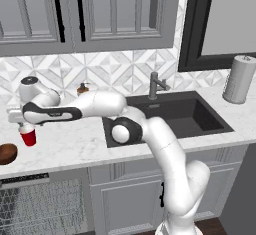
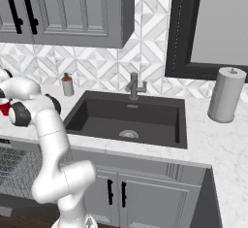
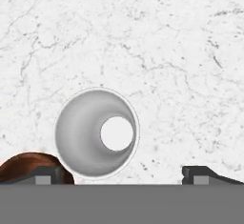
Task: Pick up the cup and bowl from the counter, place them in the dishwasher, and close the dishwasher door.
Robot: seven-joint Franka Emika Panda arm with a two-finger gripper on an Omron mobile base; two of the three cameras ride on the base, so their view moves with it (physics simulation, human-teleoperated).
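Observation:
The red cup (image 1: 29, 138) stands upright on the white marble counter (image 1: 70, 146), left of the sink. My gripper (image 1: 22, 124) hangs just above its rim, pointing down, jaws open and holding nothing. In the hand view I look straight down into the cup's white inside (image 3: 95, 132); it lies between my fingertips (image 3: 47, 175) but closer to the left one, with the gripper (image 3: 125, 175) centred to its right. The dark brown bowl (image 1: 7, 153) sits on the counter left of the cup, and its edge (image 3: 26, 163) shows beside the cup. Below the counter the dishwasher (image 1: 40, 206) shows its grey wire rack. The dishwasher door is partly in view.
A dark sink (image 1: 175, 114) with a grey faucet (image 1: 155, 85) lies right of the arm. A soap dispenser (image 1: 82, 88) stands by the tiled wall behind my forearm. A paper towel roll (image 1: 239, 79) stands at the far right. Grey wall cabinets (image 1: 90, 14) hang overhead.

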